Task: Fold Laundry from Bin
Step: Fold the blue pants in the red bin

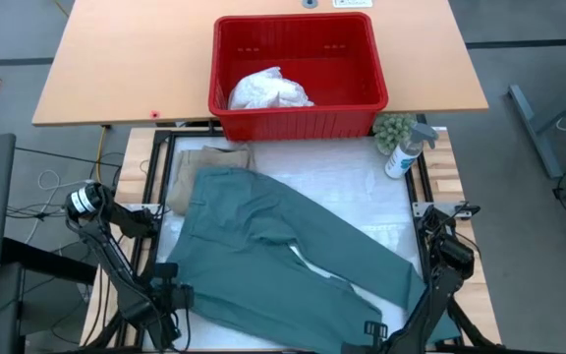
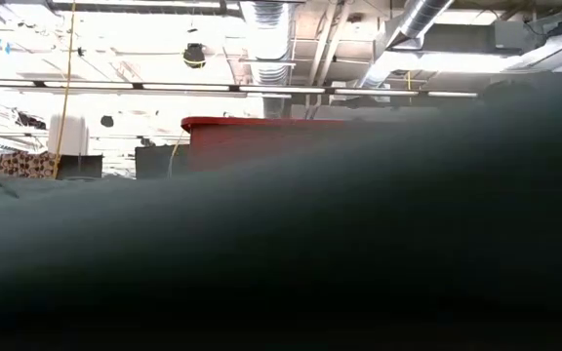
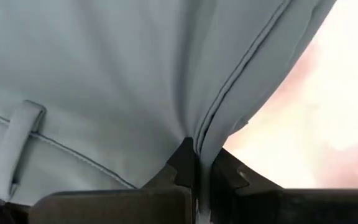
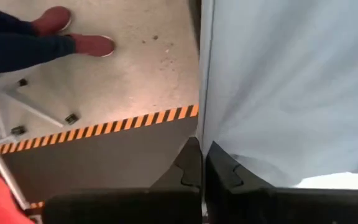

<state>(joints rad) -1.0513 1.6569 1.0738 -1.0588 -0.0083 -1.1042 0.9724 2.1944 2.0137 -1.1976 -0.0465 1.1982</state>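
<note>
The dark teal-green garment [image 1: 283,246] lies spread across the white work surface, and it fills the low view's foreground [image 2: 281,253]. My left gripper [image 1: 170,295] is shut on its near left part, where a belt loop [image 3: 23,134] shows. My right gripper [image 1: 376,332] is shut on its near right end. A beige garment [image 1: 204,162] lies flat under the teal one's far left corner. A white garment [image 1: 268,91] sits crumpled inside the red bin [image 1: 298,123] at the table's far side. My left gripper pinches a gathered fold with a stitched seam [image 3: 199,142] between its two fingers, coming from above and pointing down. The cloth puckers toward the fingertips [image 3: 182,163]. The rest of the garment lies on the table. My right gripper pinches the garment's hemmed edge [image 4: 205,134] between its two fingers, from above and pointing down, at the table's near right corner. The cloth spreads away on one side of the fingers, with bare floor on the other.
A spray bottle [image 1: 406,152] and a green tuft [image 1: 393,128] stand at the far right beside the bin. A wooden table [image 1: 116,59] carries the bin. A person's red shoes [image 4: 73,40] show on the floor past the near edge.
</note>
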